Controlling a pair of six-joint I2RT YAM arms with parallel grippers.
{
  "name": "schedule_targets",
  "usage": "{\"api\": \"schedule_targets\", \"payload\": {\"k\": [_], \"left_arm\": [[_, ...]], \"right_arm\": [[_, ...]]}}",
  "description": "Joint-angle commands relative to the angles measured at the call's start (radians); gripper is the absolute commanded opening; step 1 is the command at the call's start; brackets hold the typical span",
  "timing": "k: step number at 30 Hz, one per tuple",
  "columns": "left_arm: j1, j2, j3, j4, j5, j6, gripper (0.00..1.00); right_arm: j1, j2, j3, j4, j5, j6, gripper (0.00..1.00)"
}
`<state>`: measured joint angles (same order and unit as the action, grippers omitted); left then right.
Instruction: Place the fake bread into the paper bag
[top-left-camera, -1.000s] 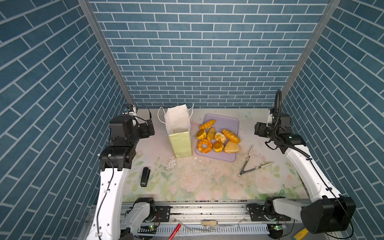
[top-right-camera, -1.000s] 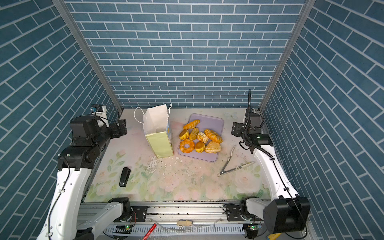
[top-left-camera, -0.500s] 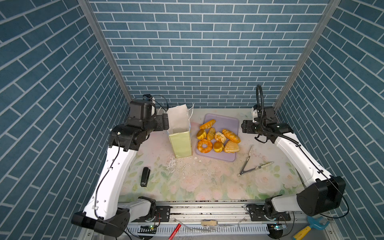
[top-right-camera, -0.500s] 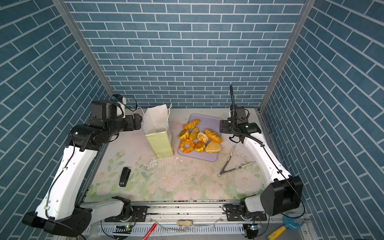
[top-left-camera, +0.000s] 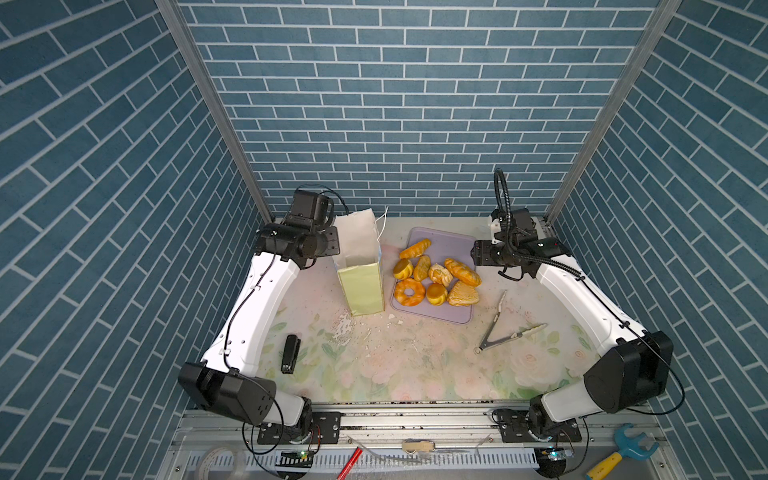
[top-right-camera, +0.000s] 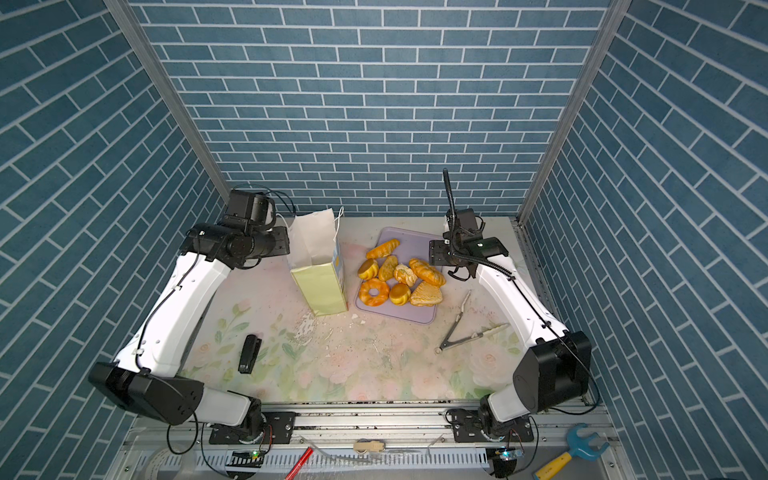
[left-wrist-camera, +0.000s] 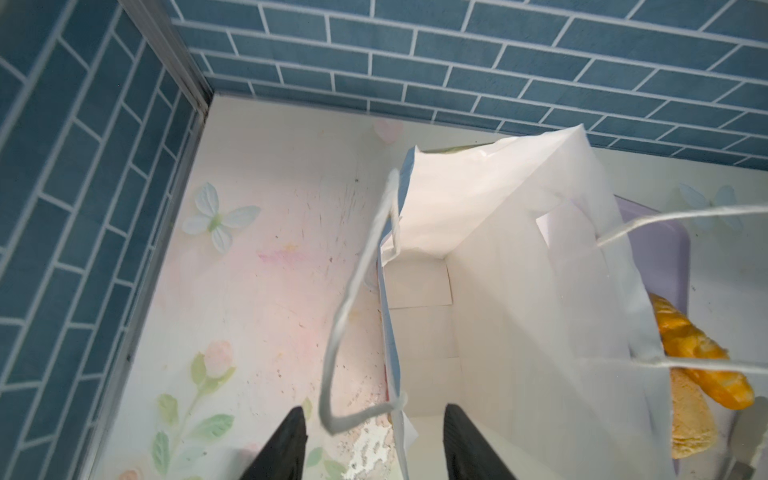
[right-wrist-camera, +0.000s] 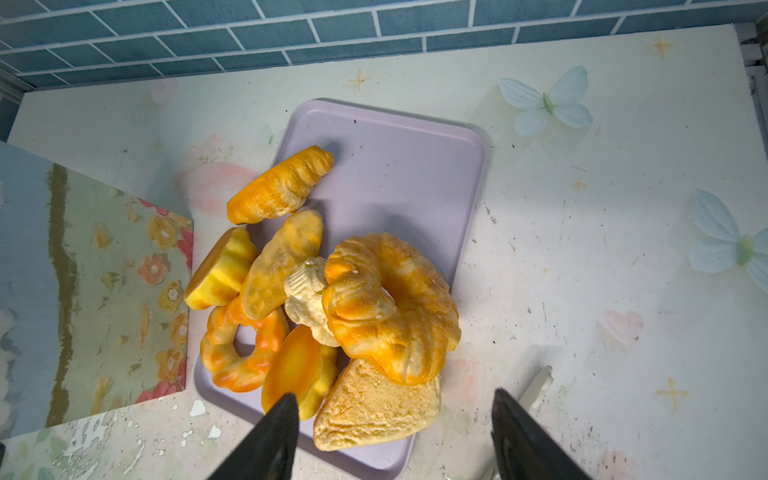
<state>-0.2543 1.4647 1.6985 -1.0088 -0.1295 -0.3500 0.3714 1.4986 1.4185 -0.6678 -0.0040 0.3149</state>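
Note:
The paper bag (top-left-camera: 361, 282) (top-right-camera: 320, 286) stands upright left of the lilac tray (top-left-camera: 453, 245) (top-right-camera: 415, 245), its mouth open and its white inside bare (left-wrist-camera: 519, 270). The fake bread (top-left-camera: 436, 274) (top-right-camera: 399, 278) lies heaped on the tray: a ring doughnut (right-wrist-camera: 241, 353), buns, long loaves and a triangular piece (right-wrist-camera: 374, 407). My left gripper (top-left-camera: 332, 243) (left-wrist-camera: 374, 440) is at the bag's left rim, open, with the bag's side wall and a cord handle (left-wrist-camera: 353, 299) between its fingers, untouched. My right gripper (top-left-camera: 473, 253) (right-wrist-camera: 395, 436) hangs open above the tray's right side, over the triangular piece.
Metal tongs (top-left-camera: 498, 328) lie open on the table right of the tray. A black stapler (top-left-camera: 289, 353) lies front left. White flakes (top-left-camera: 345, 328) are scattered in front of the bag. Blue brick walls close in the back and both sides.
Both arms swung in from the sides toward the middle. My left gripper reached the bag's rim and narrowed around its wall. My right gripper came over the tray and narrowed a little.

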Motion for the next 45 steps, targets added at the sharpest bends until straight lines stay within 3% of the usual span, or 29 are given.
{"api": "schedule_targets", "payload": {"k": [1, 7, 10, 18, 27, 29, 31, 37, 41, 45], "left_arm": [[0.02, 0.005, 0.021, 0.027, 0.026, 0.005, 0.43], [0.051, 0.062, 0.059, -0.014, 0.073, 0.054, 0.15], [0.075, 0.065, 0.071, -0.017, 0.094, 0.072, 0.07], [0.125, 0.111, 0.123, -0.053, 0.137, 0.121, 0.01], [0.129, 0.138, 0.155, -0.06, 0.158, 0.117, 0.01], [0.128, 0.107, 0.119, -0.044, 0.155, 0.108, 0.05], [0.128, 0.078, 0.087, -0.037, 0.153, 0.101, 0.19], [0.128, 0.011, 0.038, -0.036, 0.15, 0.089, 0.36], [0.128, -0.049, 0.01, -0.011, 0.175, 0.093, 0.59], [0.127, -0.122, -0.033, 0.039, 0.216, 0.079, 0.67]], "right_arm": [[0.01, 0.007, 0.034, -0.033, -0.002, 0.026, 0.72], [0.011, 0.026, 0.055, -0.041, 0.003, 0.027, 0.7], [0.015, 0.039, 0.076, -0.05, 0.004, 0.026, 0.69], [0.025, 0.04, 0.093, -0.051, 0.037, 0.03, 0.67], [0.026, 0.052, 0.113, -0.082, 0.045, 0.056, 0.67], [0.026, 0.049, 0.112, -0.085, 0.047, 0.061, 0.67], [0.027, 0.051, 0.115, -0.092, 0.044, 0.065, 0.67], [0.027, 0.059, 0.139, -0.123, 0.044, 0.083, 0.67], [0.03, 0.055, 0.155, -0.169, 0.066, 0.114, 0.68], [0.027, 0.047, 0.147, -0.239, 0.131, 0.194, 0.72]]}}
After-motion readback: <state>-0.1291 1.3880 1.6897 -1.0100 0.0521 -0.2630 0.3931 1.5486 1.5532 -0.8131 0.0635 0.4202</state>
